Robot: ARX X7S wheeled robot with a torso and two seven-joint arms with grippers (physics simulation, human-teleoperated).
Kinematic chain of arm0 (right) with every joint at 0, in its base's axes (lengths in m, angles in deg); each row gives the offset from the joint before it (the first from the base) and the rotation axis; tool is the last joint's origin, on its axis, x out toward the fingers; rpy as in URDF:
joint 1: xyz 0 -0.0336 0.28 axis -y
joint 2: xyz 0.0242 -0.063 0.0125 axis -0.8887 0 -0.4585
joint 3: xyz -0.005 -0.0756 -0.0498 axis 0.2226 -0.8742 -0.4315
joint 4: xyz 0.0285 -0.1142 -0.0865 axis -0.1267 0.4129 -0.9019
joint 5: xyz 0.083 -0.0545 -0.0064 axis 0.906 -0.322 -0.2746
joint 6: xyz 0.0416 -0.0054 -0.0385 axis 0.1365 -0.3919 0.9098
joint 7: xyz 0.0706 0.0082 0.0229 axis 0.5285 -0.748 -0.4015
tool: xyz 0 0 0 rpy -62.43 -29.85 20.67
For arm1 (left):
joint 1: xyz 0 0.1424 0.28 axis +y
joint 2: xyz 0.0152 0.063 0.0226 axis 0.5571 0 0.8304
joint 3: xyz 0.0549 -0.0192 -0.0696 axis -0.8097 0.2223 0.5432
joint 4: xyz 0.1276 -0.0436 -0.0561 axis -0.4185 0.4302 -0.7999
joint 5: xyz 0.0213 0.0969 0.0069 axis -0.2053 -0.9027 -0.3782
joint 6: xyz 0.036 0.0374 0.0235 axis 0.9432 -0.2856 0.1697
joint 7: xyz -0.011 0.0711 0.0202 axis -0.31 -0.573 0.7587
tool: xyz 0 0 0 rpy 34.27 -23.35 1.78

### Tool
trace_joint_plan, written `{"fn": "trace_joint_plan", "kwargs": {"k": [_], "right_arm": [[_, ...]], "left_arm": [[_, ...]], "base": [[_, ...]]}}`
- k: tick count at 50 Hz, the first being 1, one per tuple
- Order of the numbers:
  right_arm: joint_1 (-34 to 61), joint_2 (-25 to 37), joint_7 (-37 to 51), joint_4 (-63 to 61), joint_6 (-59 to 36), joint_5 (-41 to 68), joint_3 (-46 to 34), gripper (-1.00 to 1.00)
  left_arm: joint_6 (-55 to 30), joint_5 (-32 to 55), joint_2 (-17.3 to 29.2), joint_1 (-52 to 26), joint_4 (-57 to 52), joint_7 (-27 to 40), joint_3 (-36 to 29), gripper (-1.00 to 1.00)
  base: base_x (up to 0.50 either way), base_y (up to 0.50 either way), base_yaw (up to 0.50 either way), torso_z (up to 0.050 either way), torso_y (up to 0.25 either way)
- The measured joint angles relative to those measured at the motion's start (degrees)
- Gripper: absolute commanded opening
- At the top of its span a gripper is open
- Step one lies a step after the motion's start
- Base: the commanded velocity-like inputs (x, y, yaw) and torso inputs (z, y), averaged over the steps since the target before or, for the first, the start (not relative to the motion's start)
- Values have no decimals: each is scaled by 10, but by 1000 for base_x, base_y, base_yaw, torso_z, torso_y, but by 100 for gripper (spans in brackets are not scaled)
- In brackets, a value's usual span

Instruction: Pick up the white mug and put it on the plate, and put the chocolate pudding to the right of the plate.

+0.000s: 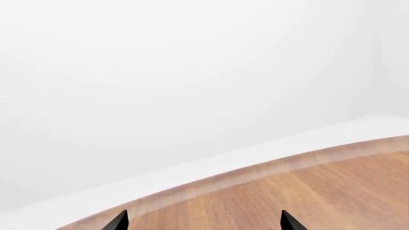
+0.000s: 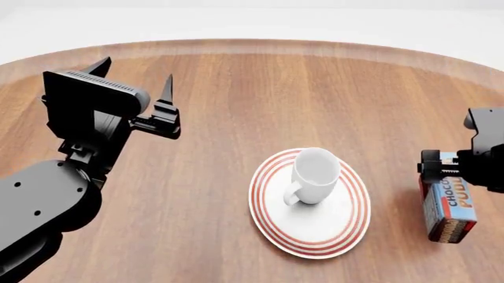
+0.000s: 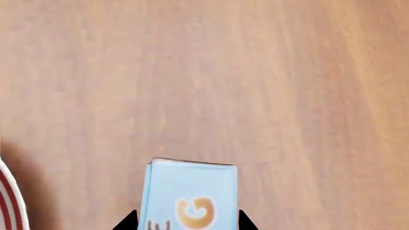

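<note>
The white mug [image 2: 317, 174] stood upright on the plate [image 2: 343, 227], handle toward the worktop's [image 2: 236, 106] near edge. The chocolate pudding [image 2: 449, 212] lay beside the plate toward the right edge, long axis running near to far, between the right gripper's [image 3: 185, 225] jaws, though whether they clamped it could not be told. The left gripper's [image 2: 134, 79] jaws stood apart, holding nothing.

Right hand [image 2: 450, 171] covers chocolate pudding [image 2: 449, 206] top in head view; wrist view crops lettering.
</note>
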Motion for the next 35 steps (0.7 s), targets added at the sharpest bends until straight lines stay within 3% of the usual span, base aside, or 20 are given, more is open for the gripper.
{"fn": "trace_joint_plan", "kwargs": {"k": [3,4,35], "right_arm": [[-2,-1,0,2,2,-2,-1,-100],[-2,-1,-1,2,3,-2,-1,100],[0,14,3,-28,-11,-12,-6,100]], "left_arm": [[0,0,0,0,0,0,0,100],[-1,0,0,0,-1,0,0,100],[-3,0,-2,2,0,0,3,100]], "base": [[0,0,0,0,0],[0,0,0,0,0],[0,0,0,0,0]]}}
